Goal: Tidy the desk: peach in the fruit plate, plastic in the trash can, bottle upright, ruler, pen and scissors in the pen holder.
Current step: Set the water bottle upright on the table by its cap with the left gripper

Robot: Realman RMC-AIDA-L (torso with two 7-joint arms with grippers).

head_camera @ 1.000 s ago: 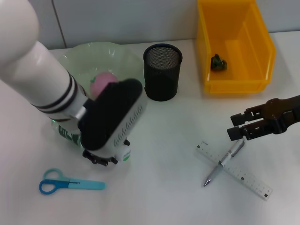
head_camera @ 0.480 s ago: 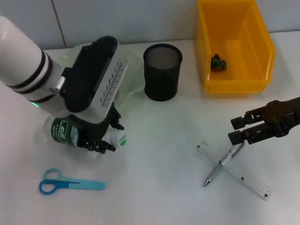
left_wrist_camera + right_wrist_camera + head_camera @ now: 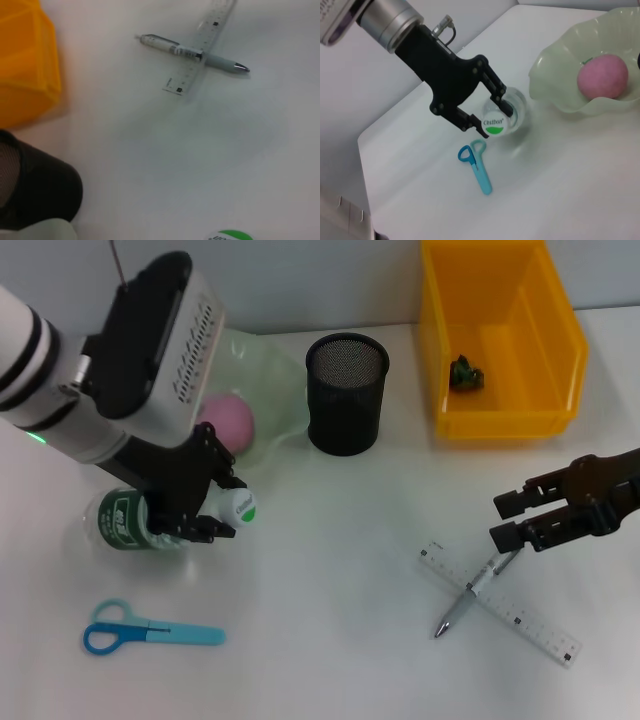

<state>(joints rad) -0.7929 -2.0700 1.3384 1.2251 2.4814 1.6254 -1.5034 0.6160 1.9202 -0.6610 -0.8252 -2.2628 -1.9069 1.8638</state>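
My left gripper (image 3: 214, 508) is shut on the neck of the clear bottle (image 3: 124, 520), which has a green label and a white cap (image 3: 239, 506). The bottle is tilted, cap end toward the table's middle. The right wrist view shows the same left gripper (image 3: 495, 119) at the cap (image 3: 494, 125). A pink peach (image 3: 229, 420) lies in the pale green fruit plate (image 3: 270, 370). The blue scissors (image 3: 150, 631) lie near the front left. The pen (image 3: 476, 586) lies crossed over the ruler (image 3: 520, 618). My right gripper (image 3: 512, 519) is open just above the pen's upper end.
The black mesh pen holder (image 3: 346, 392) stands behind the middle. At the back right, a yellow bin (image 3: 545, 415) holds a dark crumpled piece (image 3: 465, 373). The left wrist view shows the ruler (image 3: 216, 21), pen (image 3: 162, 43), bin (image 3: 25, 65) and holder (image 3: 40, 192).
The left arm swung back and to the left, turning the bottle so its cap rose and moved toward the plate. The peach came back into view. The right gripper barely moved.
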